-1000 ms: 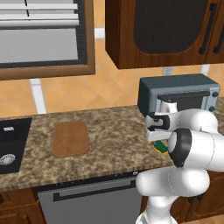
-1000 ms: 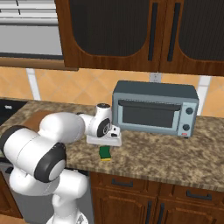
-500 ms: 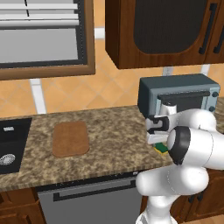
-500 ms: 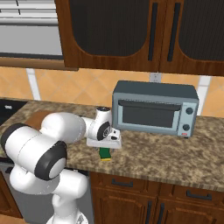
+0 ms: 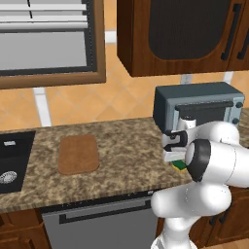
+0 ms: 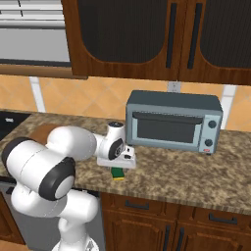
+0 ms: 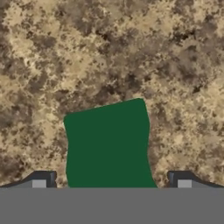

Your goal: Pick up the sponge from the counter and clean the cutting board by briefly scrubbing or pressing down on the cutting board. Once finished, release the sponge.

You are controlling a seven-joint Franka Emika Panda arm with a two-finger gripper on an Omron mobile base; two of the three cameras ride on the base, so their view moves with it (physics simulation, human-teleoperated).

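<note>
The sponge (image 7: pixel 107 146) lies on the speckled counter (image 7: pixel 109 52), its dark green top up; its yellow layer shows in the base views, sponge (image 6: pixel 117 173) and sponge (image 5: pixel 180 167). My gripper (image 7: pixel 111 183) hangs open right over it, one fingertip (image 7: pixel 40 181) on each side of the green block, not clamped. In the right base view the hand (image 6: pixel 117 157) sits just above the sponge near the counter's front edge. The cutting board (image 5: pixel 78 154), reddish-brown and flat, lies far to the left on the counter (image 5: pixel 126 160).
A grey toaster oven (image 6: pixel 171 121) stands at the back of the counter just behind the hand. A black sink (image 5: pixel 12 160) lies left of the cutting board. Dark wooden cabinets (image 6: pixel 147 39) hang overhead.
The hand has come down closer to the sponge, jaws still wide. Sponge and cutting board have not moved.
</note>
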